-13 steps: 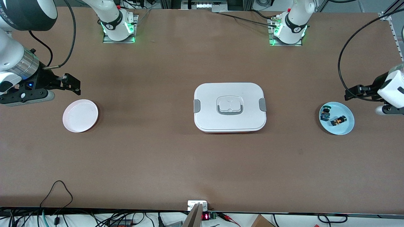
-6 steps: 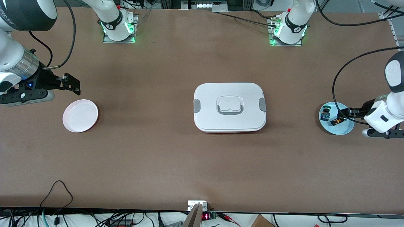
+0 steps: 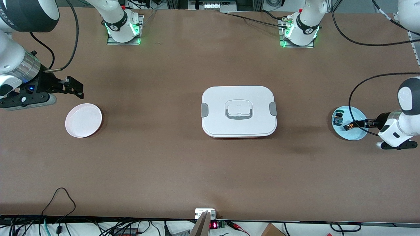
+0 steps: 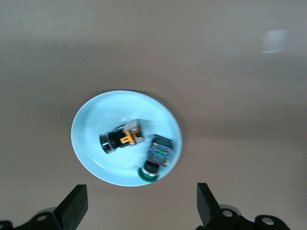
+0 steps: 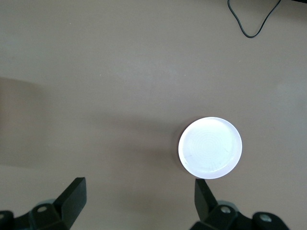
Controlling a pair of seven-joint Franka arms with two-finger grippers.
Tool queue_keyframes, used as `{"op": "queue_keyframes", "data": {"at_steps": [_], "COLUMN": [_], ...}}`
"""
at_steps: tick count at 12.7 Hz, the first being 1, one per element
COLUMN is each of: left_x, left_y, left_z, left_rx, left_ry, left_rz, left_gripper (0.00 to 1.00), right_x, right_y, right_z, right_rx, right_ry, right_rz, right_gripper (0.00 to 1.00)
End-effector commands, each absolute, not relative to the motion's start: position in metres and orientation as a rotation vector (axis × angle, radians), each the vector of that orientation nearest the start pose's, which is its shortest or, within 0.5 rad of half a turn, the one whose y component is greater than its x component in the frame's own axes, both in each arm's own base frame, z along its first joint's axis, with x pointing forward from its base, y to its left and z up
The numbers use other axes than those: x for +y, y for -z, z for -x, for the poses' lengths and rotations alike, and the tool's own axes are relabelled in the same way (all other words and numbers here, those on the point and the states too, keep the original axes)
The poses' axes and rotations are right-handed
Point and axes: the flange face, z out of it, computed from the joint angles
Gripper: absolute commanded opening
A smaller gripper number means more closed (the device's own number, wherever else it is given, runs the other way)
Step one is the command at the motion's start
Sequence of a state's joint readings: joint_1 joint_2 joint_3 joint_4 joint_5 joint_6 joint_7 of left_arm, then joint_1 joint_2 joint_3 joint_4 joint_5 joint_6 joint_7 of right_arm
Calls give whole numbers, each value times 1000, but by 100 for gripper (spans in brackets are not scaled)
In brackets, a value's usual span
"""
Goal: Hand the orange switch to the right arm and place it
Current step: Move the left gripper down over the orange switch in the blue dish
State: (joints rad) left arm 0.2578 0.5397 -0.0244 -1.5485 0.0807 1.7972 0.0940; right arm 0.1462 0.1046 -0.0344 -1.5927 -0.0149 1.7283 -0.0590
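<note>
The orange switch (image 3: 348,126) lies on its side in a light blue plate (image 3: 356,133) at the left arm's end of the table. In the left wrist view the switch (image 4: 122,138) sits near the middle of the plate (image 4: 96,124). A similar part with blue and green accents (image 3: 338,118) lies beside it (image 4: 156,158). My left gripper (image 3: 359,124) hovers open and empty over the plate's edge, its jaws wide apart (image 4: 141,208). My right gripper (image 3: 70,87) waits open and empty (image 5: 139,201) above the table beside a pale pink plate (image 3: 83,120).
A white lidded box with grey clips (image 3: 239,111) stands at the table's middle, between the two plates. The pink plate (image 5: 210,147) holds nothing. A black cable (image 3: 352,95) loops from the left arm above the blue plate.
My left arm has swung down and toward the front camera, bringing its gripper from beside the blue plate to over its edge. The right arm has not moved.
</note>
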Motion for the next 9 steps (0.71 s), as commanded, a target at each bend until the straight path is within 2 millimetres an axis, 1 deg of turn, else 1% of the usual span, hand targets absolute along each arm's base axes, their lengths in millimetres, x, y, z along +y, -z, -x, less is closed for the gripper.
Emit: {"op": "queue_keyframes", "data": {"at_steps": [1, 2, 5, 7, 9], "left_x": [170, 171, 174, 185, 187], "left_y": [-290, -280, -237, -228, -219], "left_z": [-646, -645, -642, -643, -642], "left_rx": [-189, -194, -188, -210, -230], "left_ry": [-497, -516, -594, -546, -555], "left_rz": [3072, 3073, 3061, 3067, 3068], "left_gripper": [100, 100, 100, 100, 100], "right_x": [66, 66, 64, 64, 64], "right_y": [-574, -574, -574, -574, -572], "right_z": [-593, -593, -593, -593, -594], "right_rx": [-276, -276, -271, -271, -271], "right_ry": [64, 63, 64, 63, 59], "right_rz": [3143, 3142, 3144, 3143, 3144], "right_gripper": [100, 100, 100, 100, 100]}}
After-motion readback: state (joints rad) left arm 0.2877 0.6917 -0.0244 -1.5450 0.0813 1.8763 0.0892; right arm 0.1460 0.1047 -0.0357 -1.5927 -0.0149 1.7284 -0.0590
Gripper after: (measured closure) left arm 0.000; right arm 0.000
